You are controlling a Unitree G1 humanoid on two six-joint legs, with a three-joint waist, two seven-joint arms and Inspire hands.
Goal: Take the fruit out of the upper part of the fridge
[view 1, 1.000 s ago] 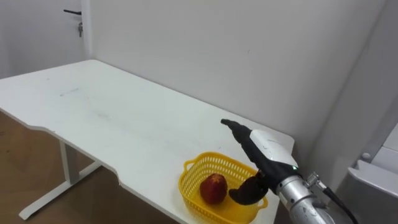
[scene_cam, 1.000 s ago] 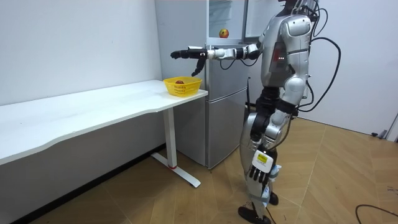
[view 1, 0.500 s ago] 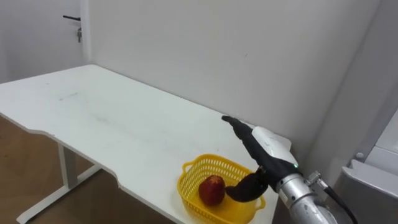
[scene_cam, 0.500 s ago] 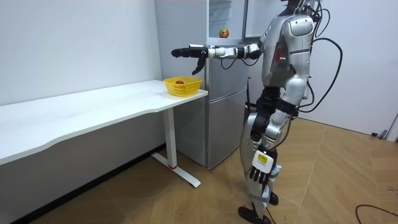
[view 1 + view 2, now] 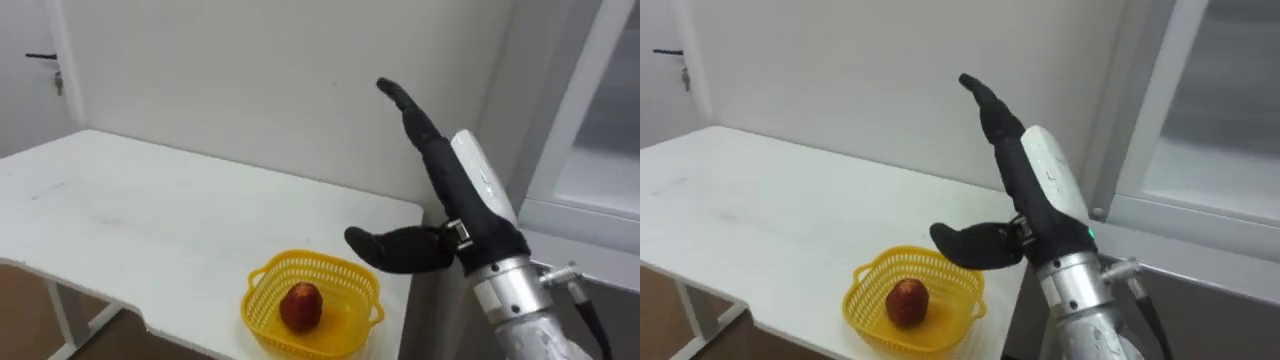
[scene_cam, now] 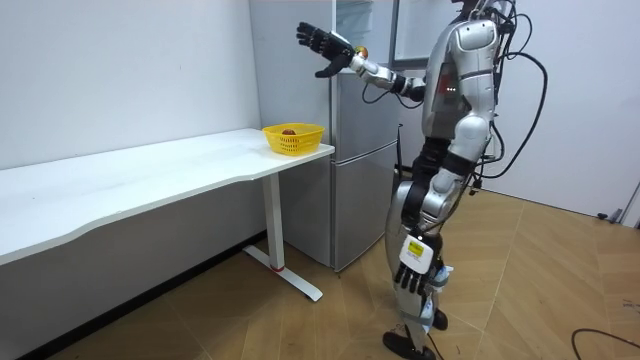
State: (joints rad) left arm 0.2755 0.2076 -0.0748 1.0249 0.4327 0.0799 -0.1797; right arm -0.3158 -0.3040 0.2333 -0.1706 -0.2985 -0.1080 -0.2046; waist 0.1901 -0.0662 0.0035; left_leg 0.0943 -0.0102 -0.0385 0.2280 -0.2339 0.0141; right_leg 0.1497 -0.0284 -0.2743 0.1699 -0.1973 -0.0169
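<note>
Change first: your right hand (image 5: 450, 200) has lifted away from the yellow basket (image 5: 320, 263) and now reaches high toward the upper fridge (image 6: 372, 25). Its fingers are straight, the thumb is spread, and it holds nothing. One red apple (image 5: 300, 306) lies in the basket on the tabletop (image 5: 150, 200), so that delivery looks done and you are likely going back for more. In the room view a fruit (image 6: 360, 51) sits on the fridge shelf just behind your wrist, near but untouched. Your left hand (image 6: 411, 272) hangs relaxed by the thigh.
</note>
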